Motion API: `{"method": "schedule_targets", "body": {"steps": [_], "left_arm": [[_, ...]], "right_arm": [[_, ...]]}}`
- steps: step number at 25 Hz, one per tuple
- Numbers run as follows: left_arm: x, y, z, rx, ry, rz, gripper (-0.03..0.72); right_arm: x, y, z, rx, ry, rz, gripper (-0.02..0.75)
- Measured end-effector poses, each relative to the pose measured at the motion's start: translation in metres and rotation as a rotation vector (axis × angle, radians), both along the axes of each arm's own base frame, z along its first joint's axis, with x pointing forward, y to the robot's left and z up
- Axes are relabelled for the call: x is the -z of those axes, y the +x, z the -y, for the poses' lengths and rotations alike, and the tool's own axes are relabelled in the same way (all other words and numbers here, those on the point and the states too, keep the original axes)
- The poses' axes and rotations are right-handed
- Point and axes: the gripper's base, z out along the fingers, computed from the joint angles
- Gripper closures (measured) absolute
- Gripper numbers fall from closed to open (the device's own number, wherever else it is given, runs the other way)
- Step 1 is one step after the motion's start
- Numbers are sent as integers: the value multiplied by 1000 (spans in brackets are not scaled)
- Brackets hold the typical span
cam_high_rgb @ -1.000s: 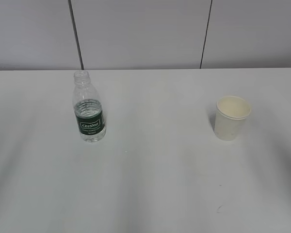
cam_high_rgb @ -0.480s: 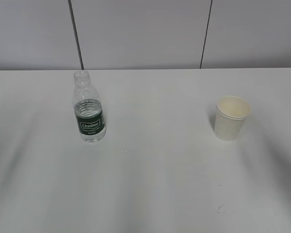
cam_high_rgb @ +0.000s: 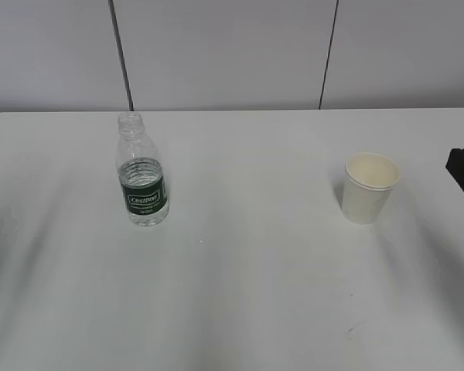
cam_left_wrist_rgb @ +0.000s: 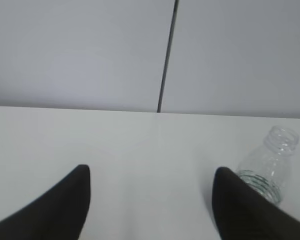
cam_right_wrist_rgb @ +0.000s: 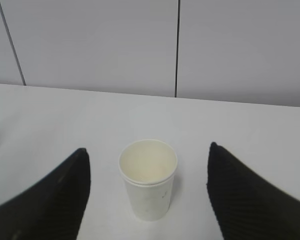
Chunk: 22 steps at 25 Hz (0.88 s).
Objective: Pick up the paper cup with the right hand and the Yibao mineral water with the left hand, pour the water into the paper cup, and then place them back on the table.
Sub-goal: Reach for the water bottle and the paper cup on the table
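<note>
The paper cup (cam_right_wrist_rgb: 148, 179) stood upright on the bench (cam_high_rgb: 240, 294), centred ahead of the right hand (cam_right_wrist_rgb: 146, 200), jaws apart. The left hand (cam_left_wrist_rgb: 150, 205), jaws also apart, needed shifting right toward the bottle (cam_left_wrist_rgb: 268, 166).

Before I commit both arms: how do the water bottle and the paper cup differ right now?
The Yibao mineral water is taller, clear plastic with a dark green label; the paper cup is shorter, opaque cream-white. The bottle narrows to a small uncapped neck and holds water; the cup flares to a wide rim and looks empty. Both stand upright, ungripped, on the table.
</note>
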Motion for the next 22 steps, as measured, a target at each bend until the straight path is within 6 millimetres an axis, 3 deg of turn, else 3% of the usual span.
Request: {"method": "schedule_targets", "body": {"steps": [4,8,22], "left_arm": [[6,9,11,109,52,29,224],[25,25,25,246,95,22,225],[67,51,36,329,2,9,226]], "right_arm": [[8,7,-1,1,0,-20,169],[15,14,-2,1,0,-23,169],[57,24,-1,21,25,16,169]]}}
